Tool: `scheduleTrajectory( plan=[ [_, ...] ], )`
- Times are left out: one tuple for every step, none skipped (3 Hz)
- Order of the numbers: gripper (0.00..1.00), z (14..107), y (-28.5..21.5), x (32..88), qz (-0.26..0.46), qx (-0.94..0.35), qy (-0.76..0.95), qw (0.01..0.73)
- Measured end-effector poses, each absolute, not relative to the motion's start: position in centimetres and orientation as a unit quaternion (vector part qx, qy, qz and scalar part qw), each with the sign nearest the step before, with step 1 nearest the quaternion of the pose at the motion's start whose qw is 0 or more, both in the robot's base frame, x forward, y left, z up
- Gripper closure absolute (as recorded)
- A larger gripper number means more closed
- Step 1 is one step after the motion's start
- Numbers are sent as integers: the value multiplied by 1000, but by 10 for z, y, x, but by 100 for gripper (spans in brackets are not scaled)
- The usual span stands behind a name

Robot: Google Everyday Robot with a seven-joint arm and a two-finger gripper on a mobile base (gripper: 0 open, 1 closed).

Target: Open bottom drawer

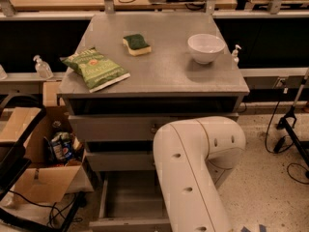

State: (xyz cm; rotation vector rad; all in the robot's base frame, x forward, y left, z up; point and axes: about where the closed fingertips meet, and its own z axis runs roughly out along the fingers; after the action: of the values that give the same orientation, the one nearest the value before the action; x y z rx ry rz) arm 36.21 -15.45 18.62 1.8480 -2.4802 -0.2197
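The room is a work place with long wooden benches at the back, a speckled floor (260,144) and a cardboard box (38,187) on the left. In the middle stands a grey cabinet with a flat tabletop (164,76). On the tabletop lie a green bag of chips (95,68), a green and yellow sponge (136,44) and a white bowl (205,48). Under the tabletop are three drawers. The top drawer (111,127) and the middle drawer (118,161) look shut or close to shut. The bottom drawer (130,202) is at the very bottom, near the floor, and it is pulled out, so its grey tray shows and looks bare inside. Its flat front sits at the low edge of the view. A big white arm (193,173) bends down in front of the cabinet on the right side of the drawer. The gripper is out of sight, somewhere low behind or under the arm, but it is about half open and closing. The job looks nearly done or done. The drawer is probably stiff and hard, not soft, and light with nothing in it, so it should slide easily. The best place to hold it is likely the small knob on its front, which is hidden here, and the pull should go straight out.
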Motion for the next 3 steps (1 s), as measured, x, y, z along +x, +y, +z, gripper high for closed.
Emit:
scheduleTrajectory(
  plan=[
    [73, 186, -155, 364, -71, 596, -800, 20],
    [100, 186, -155, 365, -71, 596, -800, 20],
    [100, 186, -155, 365, -71, 596, -800, 20]
  ],
)
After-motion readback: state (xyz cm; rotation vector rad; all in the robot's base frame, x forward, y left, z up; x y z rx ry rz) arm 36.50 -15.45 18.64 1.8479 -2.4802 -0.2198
